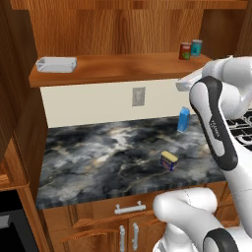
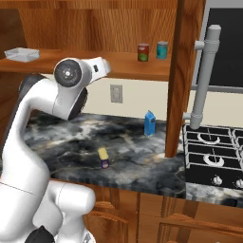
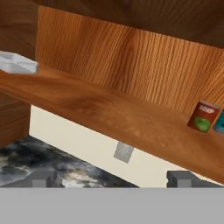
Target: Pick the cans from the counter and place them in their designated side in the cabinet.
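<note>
From the left base view we see the red can already on the cabinet shelf's right end beside a teal can, while the blue carton lies on the counter, so we judge it must be fetched next. The right base view shows the same, with the carton near the wall. In the hand view our gripper is spread wide and empty, and the red can reads "SOUP".
</note>
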